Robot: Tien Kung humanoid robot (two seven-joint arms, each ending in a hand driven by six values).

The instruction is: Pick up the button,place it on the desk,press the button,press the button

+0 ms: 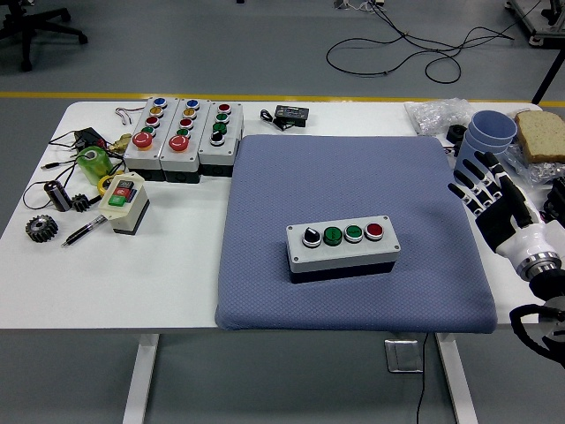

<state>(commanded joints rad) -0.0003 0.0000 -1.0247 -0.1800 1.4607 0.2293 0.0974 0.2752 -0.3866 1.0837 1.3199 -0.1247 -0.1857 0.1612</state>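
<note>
From my feed, the button box (342, 248) sits flat near the middle of the blue mat (353, 177) on the white desk (106, 283), its four buttons facing up in a row. My right hand (487, 196) hovers over the mat's right edge, well apart from the box and to its right. Its fingers (466, 184) are spread and loose, gripping nothing, tips pointing toward the far left. Just behind the hand stands a stack of blue cups (488, 134).
</note>
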